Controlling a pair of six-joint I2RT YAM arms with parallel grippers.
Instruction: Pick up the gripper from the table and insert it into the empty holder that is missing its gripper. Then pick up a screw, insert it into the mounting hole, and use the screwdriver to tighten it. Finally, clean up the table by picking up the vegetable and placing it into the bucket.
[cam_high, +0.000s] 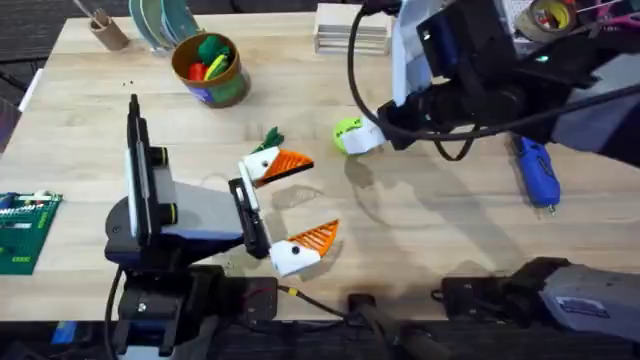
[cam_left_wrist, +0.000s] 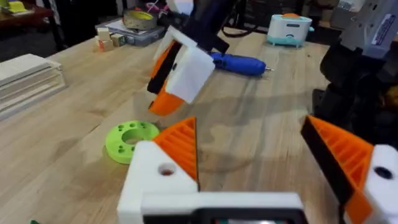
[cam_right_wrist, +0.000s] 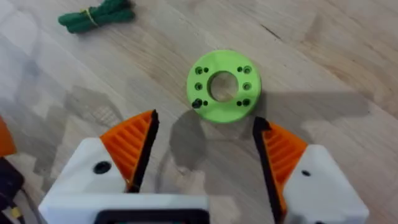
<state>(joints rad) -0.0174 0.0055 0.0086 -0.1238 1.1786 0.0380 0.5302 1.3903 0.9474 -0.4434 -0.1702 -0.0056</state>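
Right gripper (cam_right_wrist: 204, 146) hung over the green ring disc (cam_right_wrist: 223, 86), fingers wide. Left gripper (cam_high: 290, 208) rested with fingers wide. Vegetable (cam_right_wrist: 97, 14) lay on the desk (cam_high: 420, 220); screwdriver (cam_high: 535, 171) nearby. Bucket (cam_high: 209, 68) held colourful toy pieces.

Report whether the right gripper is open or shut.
Open: the right gripper hangs above the bright green ring-shaped disc, orange ribbed pads wide apart.

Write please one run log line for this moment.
left pincer: open, low over table | right pincer: open, above bright green ring-shaped plastic disc | blue cylindrical screwdriver: lying on table, untouched
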